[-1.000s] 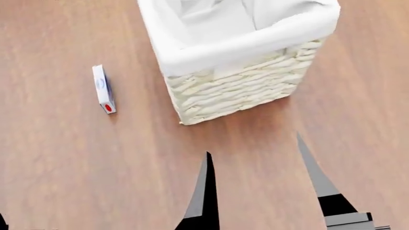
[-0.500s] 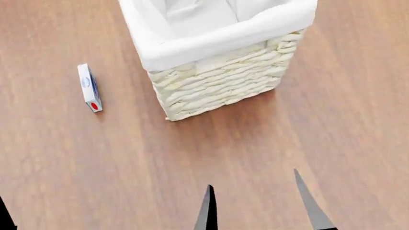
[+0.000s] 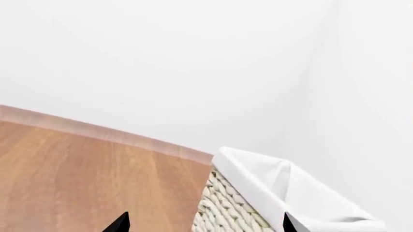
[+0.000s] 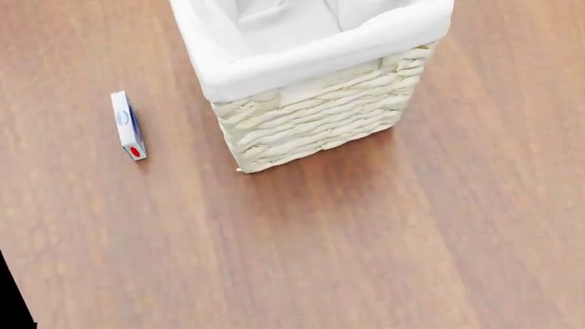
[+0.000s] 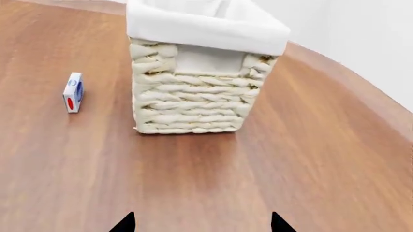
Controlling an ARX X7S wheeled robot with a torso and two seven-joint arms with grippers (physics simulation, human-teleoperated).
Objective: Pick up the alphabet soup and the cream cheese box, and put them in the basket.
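On my right wrist camera I see only the two dark fingertips (image 5: 125, 223) of the right gripper (image 5: 201, 223), set well apart with bare table between them, so the fingers are spread and pinch nothing. The left gripper (image 3: 203, 223) shows the same on its own camera: two black tips (image 3: 119, 223) held wide, nothing between them but table and the corner of the basket beyond. Only part of the left gripper appears on my head camera, at the lower left edge.

Ahead of the right gripper stands the tall rectangular cream-white woven wicker basket (image 5: 193, 104) with its white cloth liner folded over the rim; from the head camera it (image 4: 316, 113) sits at the far middle of the brown wooden table (image 4: 366, 247), turned at a slight angle. The small thin white cream cheese box (image 4: 127, 125) with a blue side, a round blue mark and a red dot rests on its narrow edge on the table to the left of the basket, well apart from it; the right wrist camera shows it (image 5: 73, 92) there too. I cannot find the alphabet soup can in any view.
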